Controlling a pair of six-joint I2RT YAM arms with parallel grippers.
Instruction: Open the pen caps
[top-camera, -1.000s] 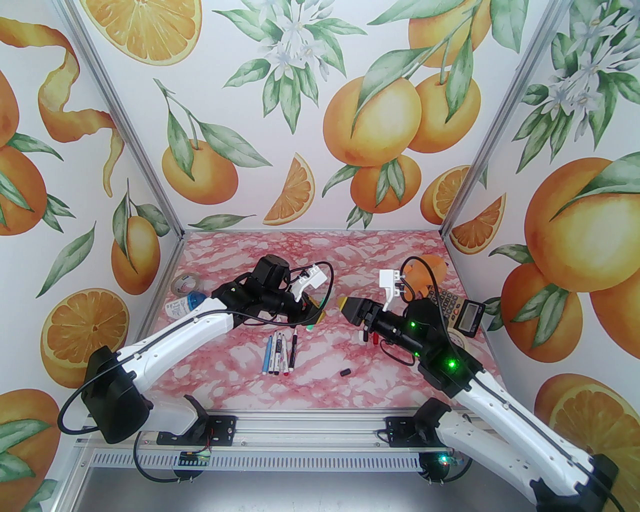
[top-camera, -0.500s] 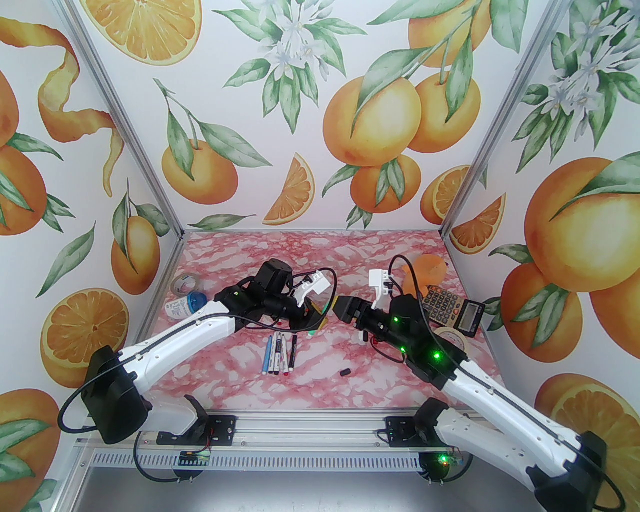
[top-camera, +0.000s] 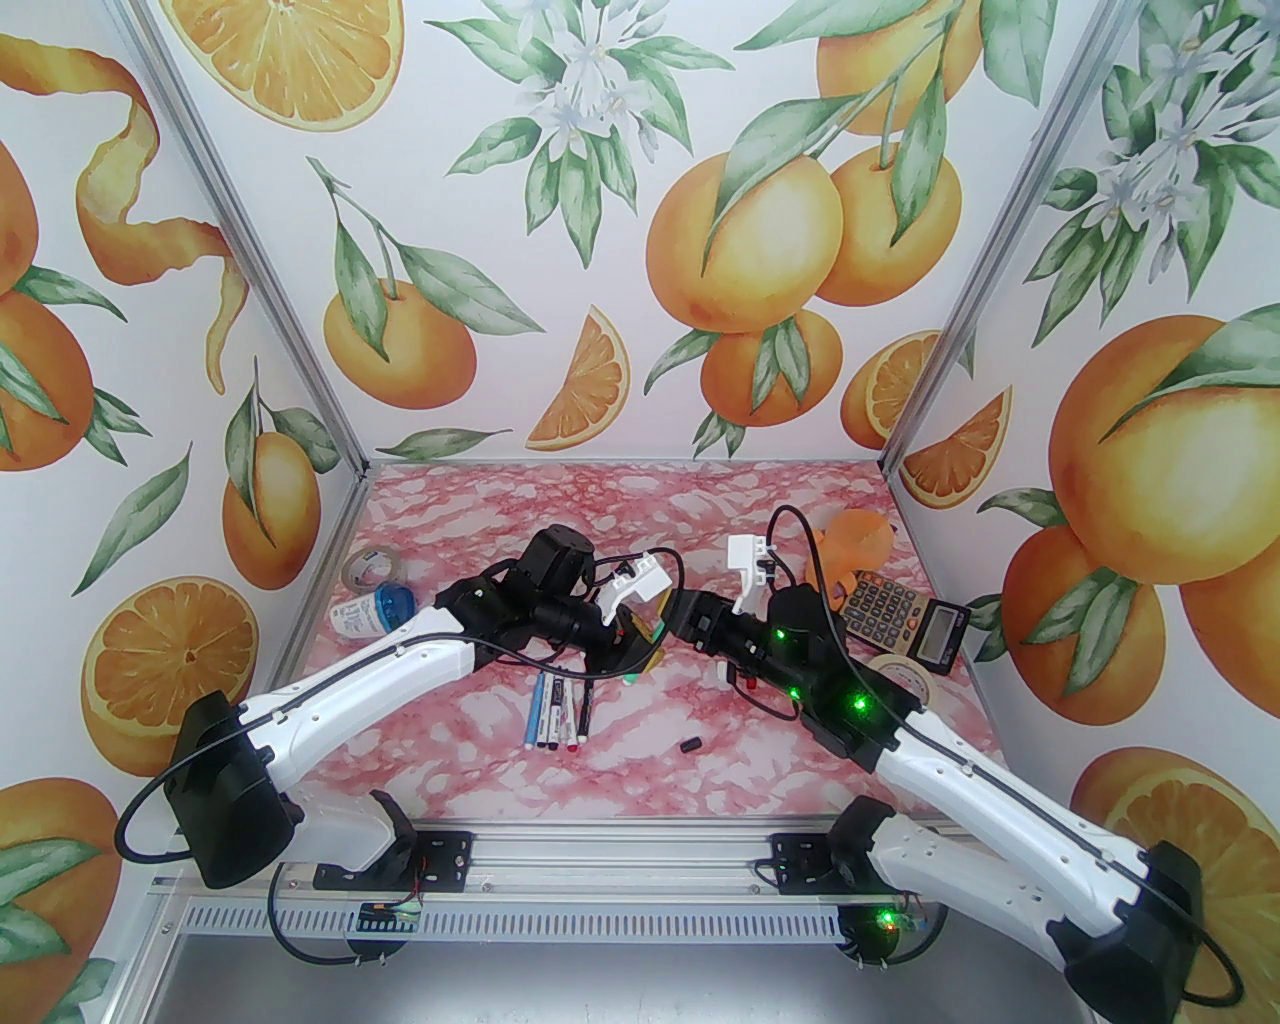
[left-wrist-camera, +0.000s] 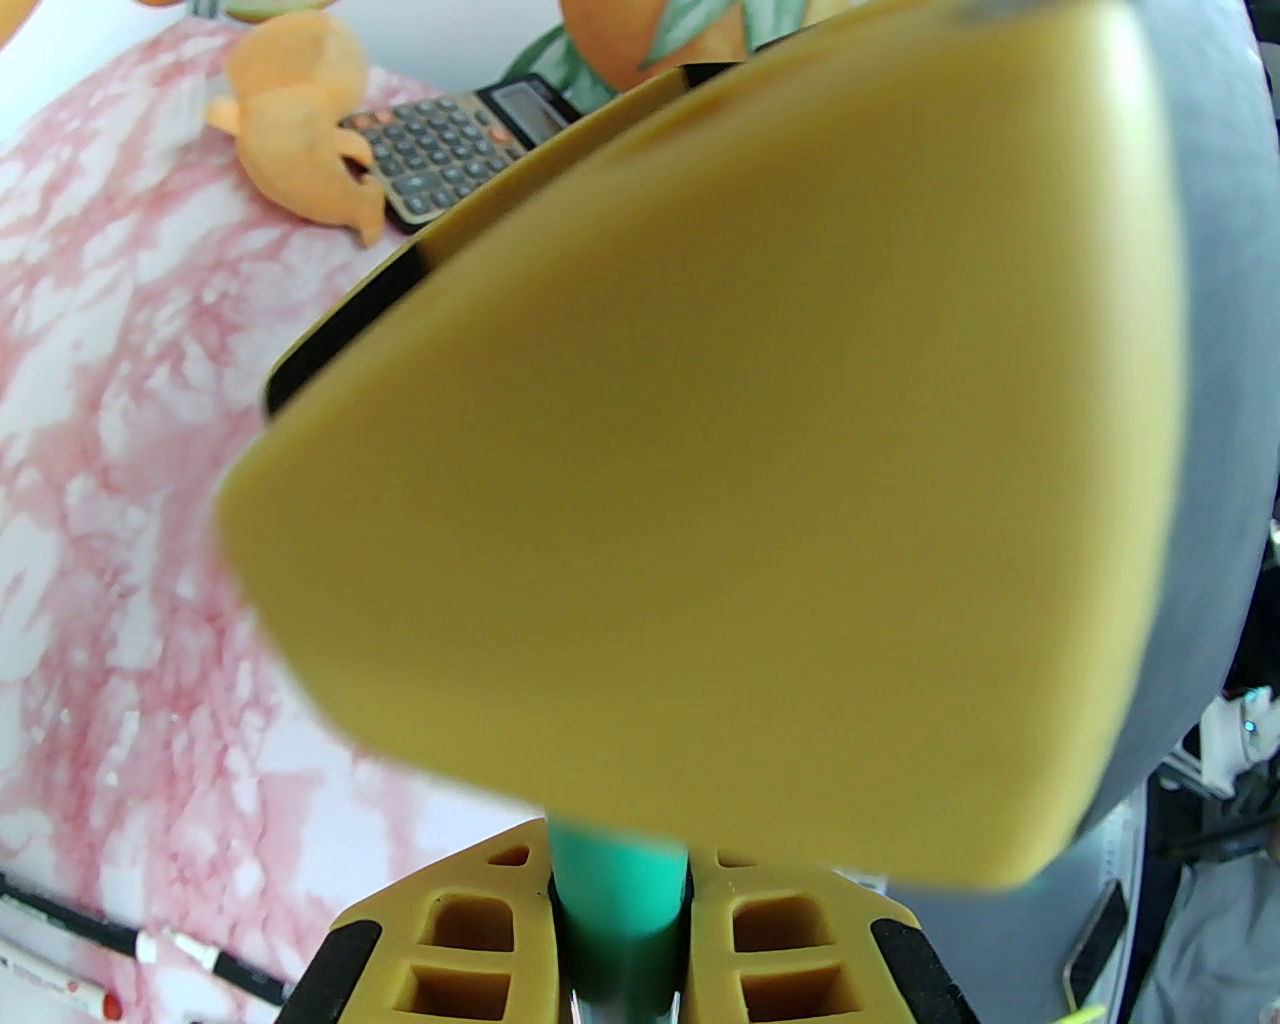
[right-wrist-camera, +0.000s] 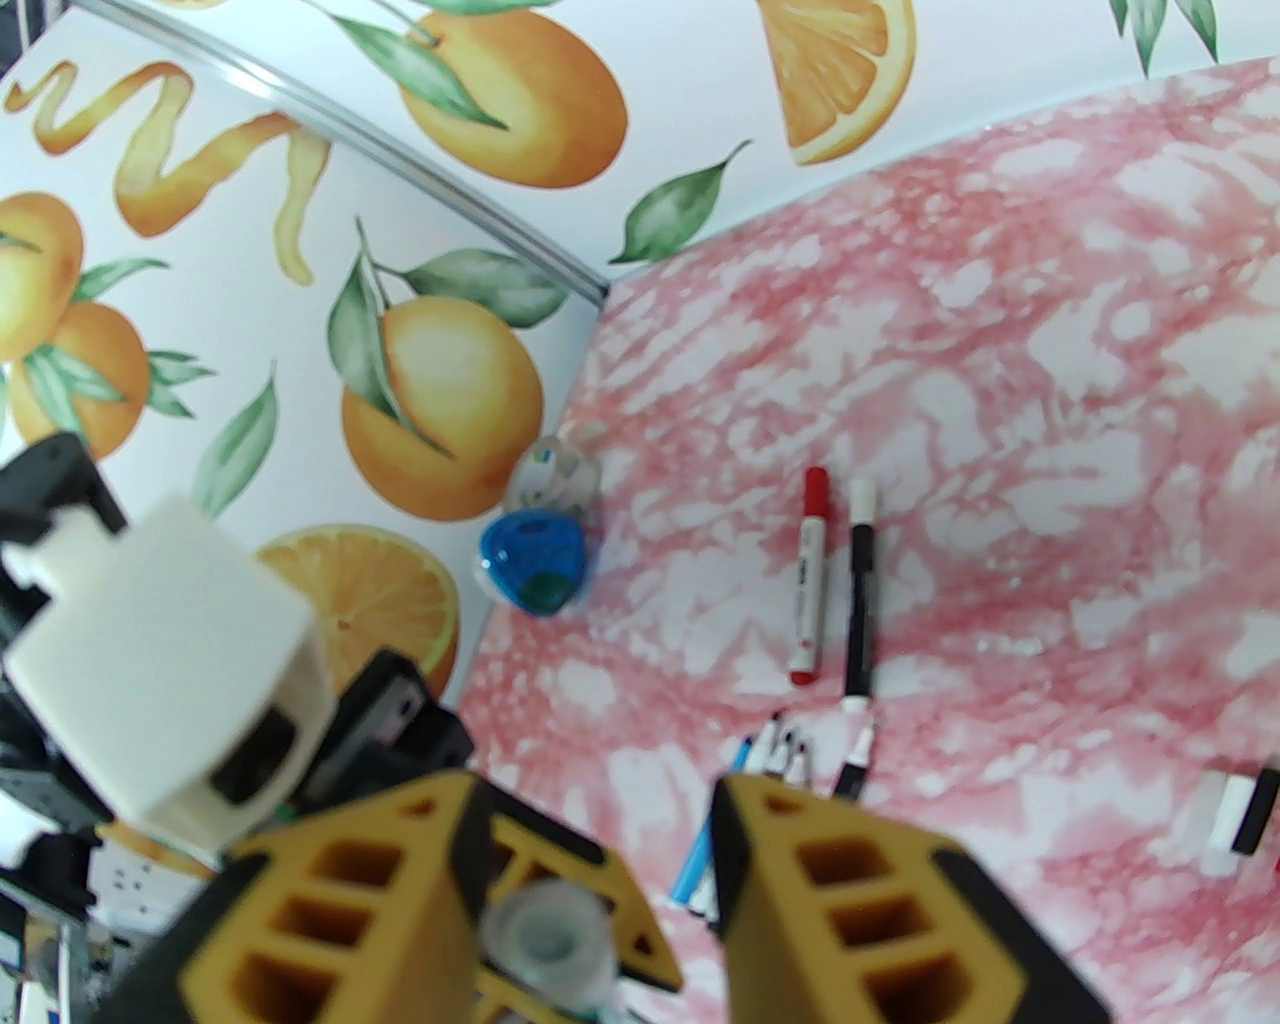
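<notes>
Orange-print walls (top-camera: 640, 250) enclose the pink-marbled counter (top-camera: 640, 500). Left tool (top-camera: 640, 645) clamps a green pen (left-wrist-camera: 615, 900); right tool (right-wrist-camera: 595, 800), at its three o'clock, stands parted around the cap (right-wrist-camera: 550, 950).

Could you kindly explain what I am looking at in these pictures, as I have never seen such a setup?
Two robot arms stand at the near edge of a pink marbled table. The wide picture is taken from above and behind them; the other two come from a camera on each wrist. The left hand is shut on a green pen, and the right hand stands open round that pen's far end. On the table lie a row of pens, a loose black cap, a calculator, a tape roll and an orange toy.
</notes>
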